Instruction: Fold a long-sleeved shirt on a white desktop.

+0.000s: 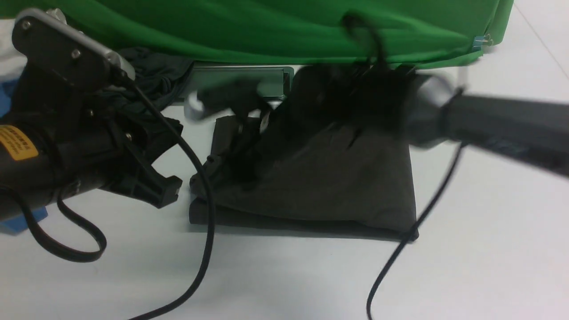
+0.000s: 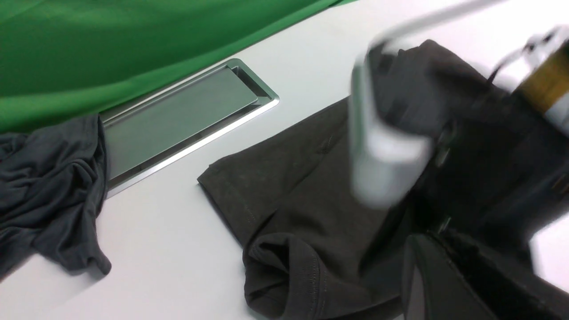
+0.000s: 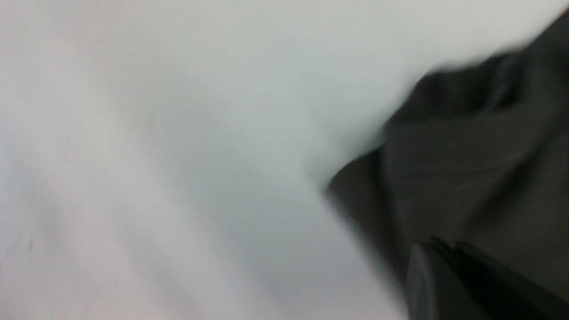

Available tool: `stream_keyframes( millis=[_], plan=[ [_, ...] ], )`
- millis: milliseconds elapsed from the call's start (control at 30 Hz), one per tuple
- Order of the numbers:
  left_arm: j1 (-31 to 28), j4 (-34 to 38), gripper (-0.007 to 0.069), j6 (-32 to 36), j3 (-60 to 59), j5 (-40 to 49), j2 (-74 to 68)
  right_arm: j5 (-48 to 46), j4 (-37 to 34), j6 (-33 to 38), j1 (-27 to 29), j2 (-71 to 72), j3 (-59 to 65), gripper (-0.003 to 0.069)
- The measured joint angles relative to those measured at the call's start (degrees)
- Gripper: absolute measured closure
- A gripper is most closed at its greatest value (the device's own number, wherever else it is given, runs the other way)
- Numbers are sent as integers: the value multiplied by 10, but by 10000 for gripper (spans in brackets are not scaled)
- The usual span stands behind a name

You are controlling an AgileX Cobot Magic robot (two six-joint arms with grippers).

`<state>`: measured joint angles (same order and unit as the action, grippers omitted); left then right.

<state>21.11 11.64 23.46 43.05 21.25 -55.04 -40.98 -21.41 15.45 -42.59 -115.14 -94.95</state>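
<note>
Two arms in the front view, and the left gripper (image 1: 162, 189) is raised at the near left, jaws pressed together on nothing, just left of the long-sleeved shirt (image 1: 320, 186). That shirt lies partly folded in the middle of the white desktop (image 1: 284, 275), its layers lying flat. The right arm sweeps in from the right, heavily blurred; the right gripper (image 1: 242, 100) sits over the shirt's far left part, jaws drawn together, and it looks to be pinching nothing, though the smear makes that hard to swear to. Behind, a green backdrop (image 1: 266, 26) drapes over the far edge, a grey inset plate (image 1: 271, 80) lies beneath it, a dark grey garment (image 1: 151, 73) is bunched at the far left, and black cables trail across the near table.

Left wrist view: the shirt (image 2: 289, 191) shows a stitched hem and a rolled cuff lying on the desktop (image 2: 169, 231). The blurred right arm crosses above the cloth. The inset plate (image 2: 178, 113) and the grey garment (image 2: 49, 186) sit by the backdrop (image 2: 111, 44).

Right wrist view: all smeared. Shirt fabric (image 3: 466, 155) lies over bare desktop (image 3: 155, 155), and a dark finger (image 3: 449, 284) is above the cloth.
</note>
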Motion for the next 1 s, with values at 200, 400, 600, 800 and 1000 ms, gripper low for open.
stream_keyframes(
  millis=[200, 400, 600, 800, 1000],
  plan=[
    [0, 11, 608, 1, 0, 20, -7, -34, 104, -61, 93, 45, -3, 624],
    [0, 80, 608, 31, 59, 26, -136, -56, 129, -97, 229, 44, 24, 619],
    [0, 87, 608, 57, 168, 34, -331, -49, 108, -93, 257, 38, 71, 619],
    [-2, -35, 608, -17, 227, 108, -462, -27, 64, -62, 236, 23, 96, 619],
    [-32, -111, 608, -74, 229, 170, -480, -6, 57, -58, 230, 9, 98, 619]
  ],
)
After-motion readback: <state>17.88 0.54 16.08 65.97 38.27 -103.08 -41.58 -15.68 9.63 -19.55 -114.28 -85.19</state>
